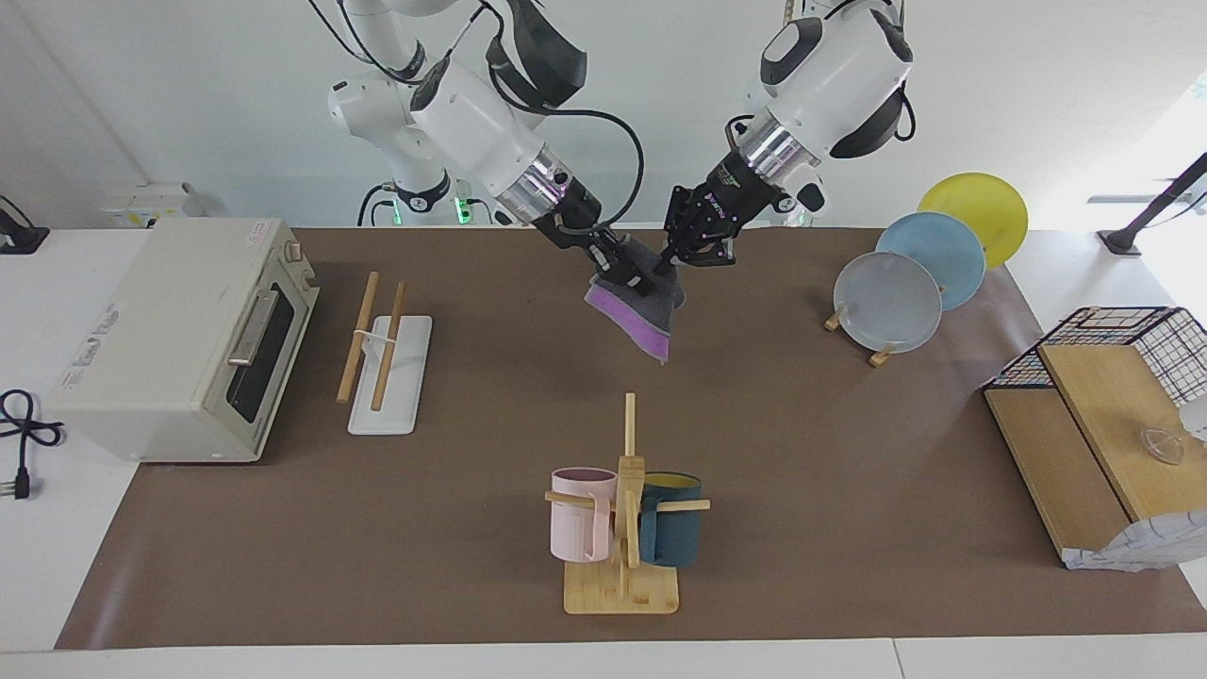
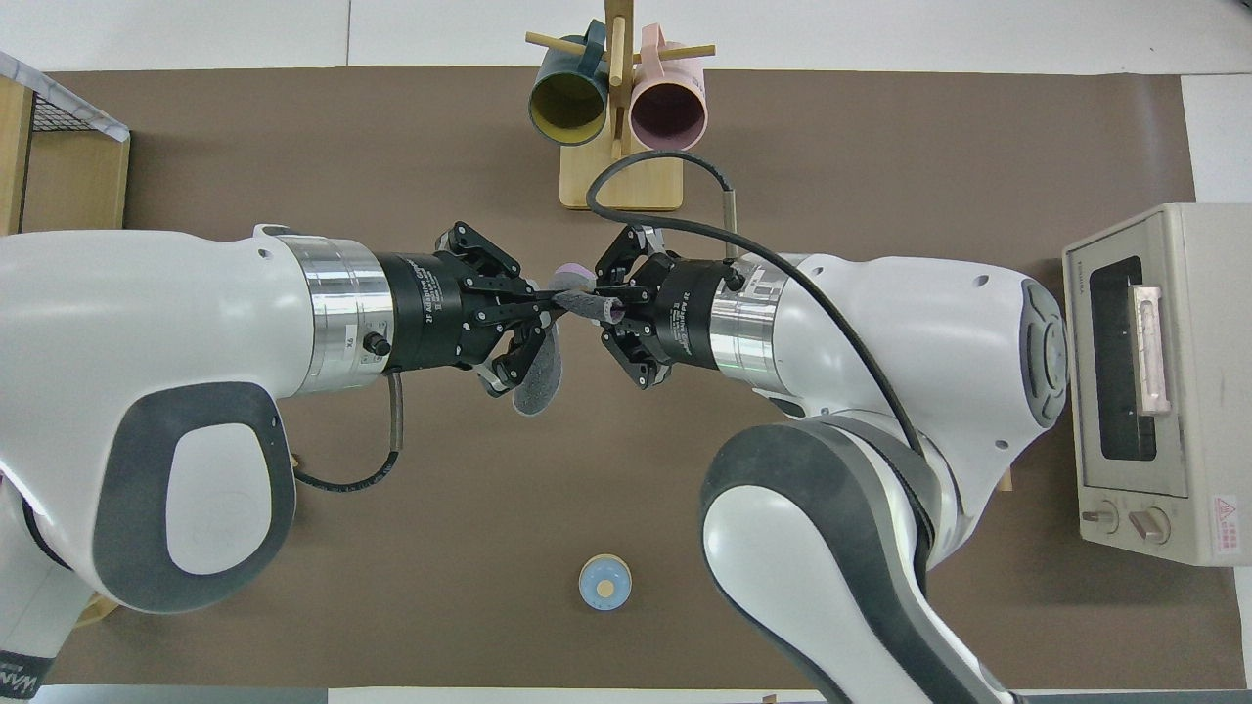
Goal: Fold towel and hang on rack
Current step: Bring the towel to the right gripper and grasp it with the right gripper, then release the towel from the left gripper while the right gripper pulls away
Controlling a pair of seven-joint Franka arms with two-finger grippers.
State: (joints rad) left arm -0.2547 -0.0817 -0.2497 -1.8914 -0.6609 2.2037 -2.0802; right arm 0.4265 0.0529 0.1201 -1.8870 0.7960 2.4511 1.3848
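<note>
My left gripper (image 1: 668, 266) and my right gripper (image 1: 644, 280) meet tip to tip in mid-air over the middle of the brown mat (image 1: 471, 528), toward my own edge of it. Both are clamped on the towel (image 1: 639, 316), each pinching its upper edge, the two grips just beside one another. In the overhead view the left gripper (image 2: 550, 305) comes in from my left-hand side and the right gripper (image 2: 595, 303) from the other, with the towel (image 2: 540, 376) between their tips.

The towel hangs below my grippers, clear of the mat. Its purple face shows as a slanted band under the right gripper; the grey face shows above it, against the left gripper. The lowest corner points down at the mat.

The rack (image 1: 385, 351) stands on the mat well apart from my grippers, toward my right arm's end of the table, bare of cloth. Just beside it, closer to that end, is the oven (image 1: 179, 339).

Well beyond my grippers, farther out, stands the mug tree (image 1: 624, 528). Toward my left arm's end, well apart from the left gripper, are the plates (image 1: 929, 273) on their stand.
</note>
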